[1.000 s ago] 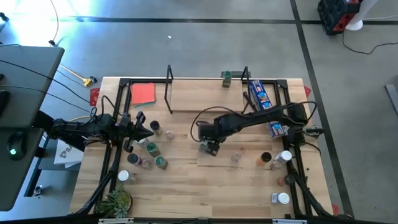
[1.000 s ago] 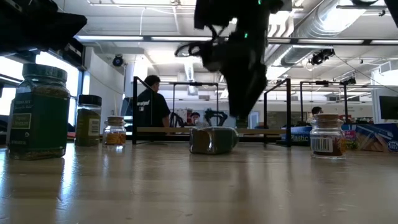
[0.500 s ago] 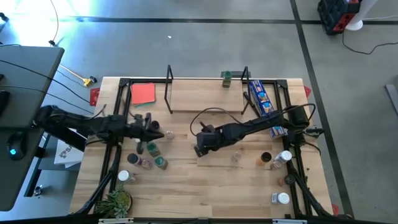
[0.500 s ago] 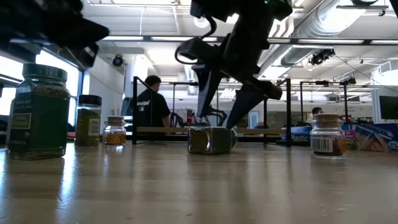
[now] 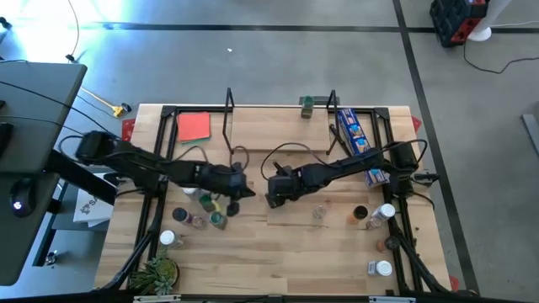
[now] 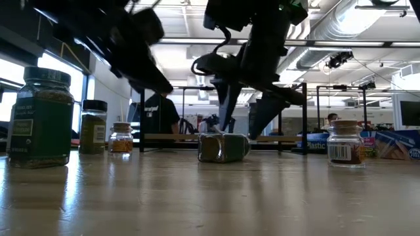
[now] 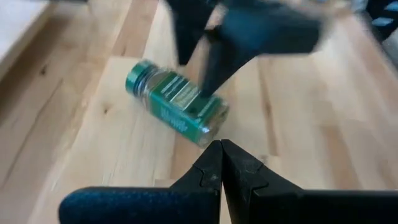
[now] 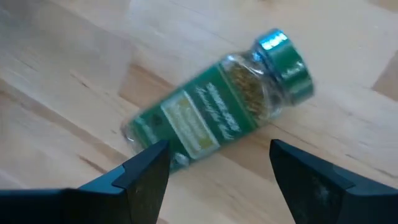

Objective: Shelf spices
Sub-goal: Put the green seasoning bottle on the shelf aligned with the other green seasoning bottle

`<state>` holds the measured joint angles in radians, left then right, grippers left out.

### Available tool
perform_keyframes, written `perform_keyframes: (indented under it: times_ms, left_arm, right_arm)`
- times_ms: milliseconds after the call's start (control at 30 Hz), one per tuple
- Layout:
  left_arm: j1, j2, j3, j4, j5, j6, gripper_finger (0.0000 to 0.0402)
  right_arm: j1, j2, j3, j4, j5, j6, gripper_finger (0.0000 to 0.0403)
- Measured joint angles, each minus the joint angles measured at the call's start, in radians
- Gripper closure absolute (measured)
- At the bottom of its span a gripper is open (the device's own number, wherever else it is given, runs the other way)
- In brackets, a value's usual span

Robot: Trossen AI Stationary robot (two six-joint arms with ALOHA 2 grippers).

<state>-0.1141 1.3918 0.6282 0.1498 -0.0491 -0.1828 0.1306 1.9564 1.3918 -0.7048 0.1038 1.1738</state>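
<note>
Between both hands (image 5: 253, 194), toppled jar (image 8: 214, 115)

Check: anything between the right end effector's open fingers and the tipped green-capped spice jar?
Nothing. In the right wrist view the right end effector stands open, with only bare wooden table before the lying green-capped spice jar.

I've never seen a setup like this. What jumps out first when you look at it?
Two dark arms meet at the middle of the light wooden table over a clear, green-capped spice jar lying on its side. The right gripper hangs over it with jaws wide open; the left gripper points at it, jaws shut. More jars cluster at the left, and a red-orange card lies at the back.
</note>
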Motion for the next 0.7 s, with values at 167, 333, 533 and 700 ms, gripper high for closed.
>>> perform_keyframes:
  times_ms: [167,333,533,700]
  left_arm:
    - [0.030,0.130,0.033,0.094,0.021,0.001,0.0402]
    - [0.061,0.259,0.078,0.135,0.119,-0.007,0.0401]
    - [0.091,0.422,0.155,0.150,0.132,-0.032,0.0401]
    - [0.098,0.513,0.213,0.151,0.134,-0.040,0.0401]
  right_arm:
    - [0.038,0.000,0.000,-0.040,-0.102,-0.114,0.0136]
    - [0.034,0.007,0.000,-0.145,-0.047,-0.139,0.0136]
    - [0.009,0.023,0.000,-0.142,0.033,-0.187,0.0136]
    - [0.005,0.074,-0.001,-0.117,0.046,-0.221,0.0136]
